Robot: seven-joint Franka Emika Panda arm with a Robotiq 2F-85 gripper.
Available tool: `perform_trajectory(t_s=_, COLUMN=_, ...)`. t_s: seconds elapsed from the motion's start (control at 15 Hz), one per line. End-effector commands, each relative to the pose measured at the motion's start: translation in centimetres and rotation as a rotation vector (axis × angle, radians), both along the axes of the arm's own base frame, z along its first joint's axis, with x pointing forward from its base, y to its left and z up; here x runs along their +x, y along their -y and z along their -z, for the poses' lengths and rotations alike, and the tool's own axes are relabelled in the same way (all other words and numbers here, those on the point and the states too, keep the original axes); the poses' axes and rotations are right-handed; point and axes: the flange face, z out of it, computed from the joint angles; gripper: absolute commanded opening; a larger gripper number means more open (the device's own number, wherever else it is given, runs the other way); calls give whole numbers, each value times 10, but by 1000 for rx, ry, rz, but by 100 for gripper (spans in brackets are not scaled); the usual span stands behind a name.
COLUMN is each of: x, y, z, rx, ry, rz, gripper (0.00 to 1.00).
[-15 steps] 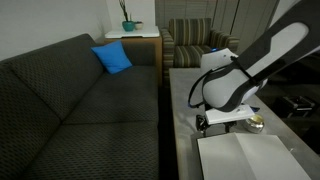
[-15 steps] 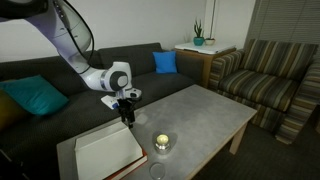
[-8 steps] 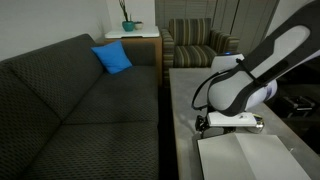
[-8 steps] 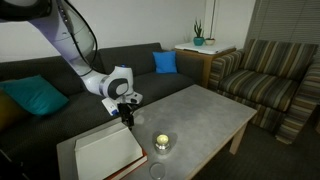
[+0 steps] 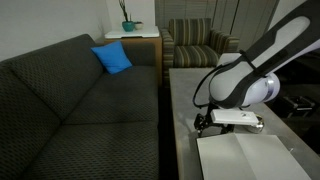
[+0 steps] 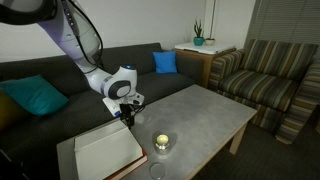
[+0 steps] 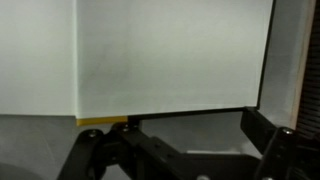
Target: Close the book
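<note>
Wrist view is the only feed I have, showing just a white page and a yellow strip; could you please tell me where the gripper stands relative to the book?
Observer: The gripper is low over the grey table, just off one edge of the large open book with white pages.
Operator: Thank you; is anything nearby in the way?
Observer: A small round silver-coloured tin stands on the table beside the book, apart from the gripper.
Operator: Does the book lie flat?
Observer: Yes, both exterior views show it lying flat and open.
</note>
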Motion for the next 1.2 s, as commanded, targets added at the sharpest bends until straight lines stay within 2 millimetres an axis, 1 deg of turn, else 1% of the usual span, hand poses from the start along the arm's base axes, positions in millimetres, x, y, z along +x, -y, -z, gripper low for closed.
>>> perform_trajectory(t_s=0.0, x=0, y=6, z=-1, rx=82, ry=-34, rz=-52, gripper=100)
perform_trajectory(t_s=0.6, x=4, y=11, z=-7, rx=170, ry=-53, rz=-255, gripper=100)
perform_trajectory(t_s=1.13, x=10, y=7, z=-14, rx=171, ry=-25, rz=-549, gripper=100)
